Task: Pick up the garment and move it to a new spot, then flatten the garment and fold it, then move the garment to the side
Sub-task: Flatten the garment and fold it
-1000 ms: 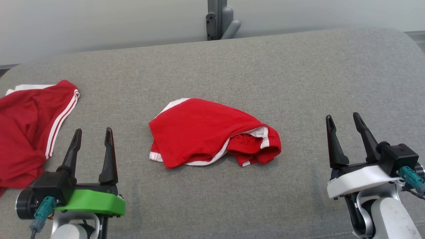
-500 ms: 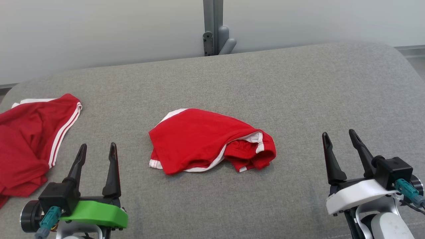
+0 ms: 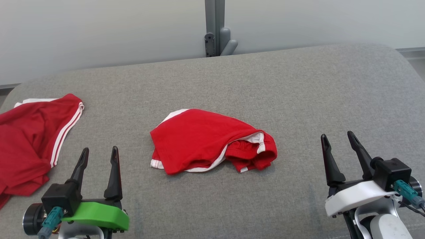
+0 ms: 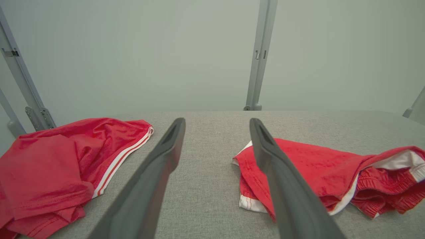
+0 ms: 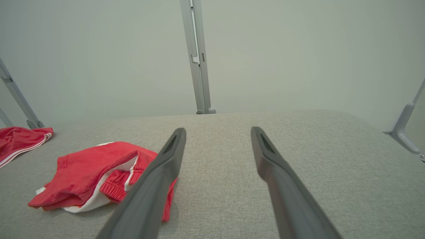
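So the crumpled red fabric garment with white trim (image 3: 206, 139) is sitting pretty much in the middle of the grey fabric-covered desk with rounded corners (image 3: 298, 99). It's bunched up, with a ribbed red bit and a white lining poking out on its right side. Nothing is touching it.

The left end effector (image 3: 100, 148), the one on the green mount, hovers by the near edge towards the left corner. Its two dark fingers are spread wide with nothing between them. The right end effector (image 3: 336, 133), on the white mount, is over by the near right corner, also wide apart and empty. The garment lies between the two, well clear of both.

There's also a second red garment with white side stripes (image 3: 30, 139) rumpled along the left edge of the desk, just beside the left end effector. A grey metal post (image 3: 215, 26) stands behind the far edge against a pale wall (image 3: 99, 33).
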Available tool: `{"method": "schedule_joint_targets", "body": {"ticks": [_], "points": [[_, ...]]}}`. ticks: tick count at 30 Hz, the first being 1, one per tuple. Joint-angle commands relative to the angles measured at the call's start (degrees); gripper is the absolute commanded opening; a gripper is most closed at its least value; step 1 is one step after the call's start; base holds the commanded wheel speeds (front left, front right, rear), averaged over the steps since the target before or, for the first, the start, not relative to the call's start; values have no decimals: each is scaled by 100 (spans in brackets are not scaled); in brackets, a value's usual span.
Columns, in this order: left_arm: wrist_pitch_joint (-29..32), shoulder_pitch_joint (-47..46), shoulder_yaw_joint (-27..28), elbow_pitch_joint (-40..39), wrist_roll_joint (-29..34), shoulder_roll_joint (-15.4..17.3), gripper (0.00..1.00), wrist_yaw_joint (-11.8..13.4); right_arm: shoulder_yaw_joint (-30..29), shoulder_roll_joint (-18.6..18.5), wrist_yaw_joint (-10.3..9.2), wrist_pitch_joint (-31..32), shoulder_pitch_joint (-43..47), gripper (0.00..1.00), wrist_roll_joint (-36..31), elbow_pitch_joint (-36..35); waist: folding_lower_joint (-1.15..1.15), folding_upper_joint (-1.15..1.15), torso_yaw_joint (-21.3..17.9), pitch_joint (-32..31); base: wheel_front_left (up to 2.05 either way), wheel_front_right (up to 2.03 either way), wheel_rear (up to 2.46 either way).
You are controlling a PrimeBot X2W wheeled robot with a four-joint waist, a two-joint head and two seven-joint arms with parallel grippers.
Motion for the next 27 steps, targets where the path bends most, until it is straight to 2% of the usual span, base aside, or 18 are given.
{"method": "schedule_joint_targets", "body": {"ticks": [1,10,13,20,27], "points": [[0,21,9,4,-27,40,100,37,-1,-2,0,5,31,100,-3,4,0,0,4,3,0,0,0],[34,-53,-38,-18,-47,45,100,55,116,16,0,36,-40,100,20,61,0,0,68,54,0,0,0],[33,-104,-56,-17,-53,47,100,42,391,5,0,150,-30,100,101,152,0,0,121,102,0,0,0],[-2,-271,-109,0,-47,-10,100,13,1474,-60,0,437,-125,100,452,610,0,0,299,347,0,0,0],[-79,-406,-118,59,-59,-53,100,-3,1706,23,0,106,-728,100,681,1354,0,0,402,615,0,0,0]]}}
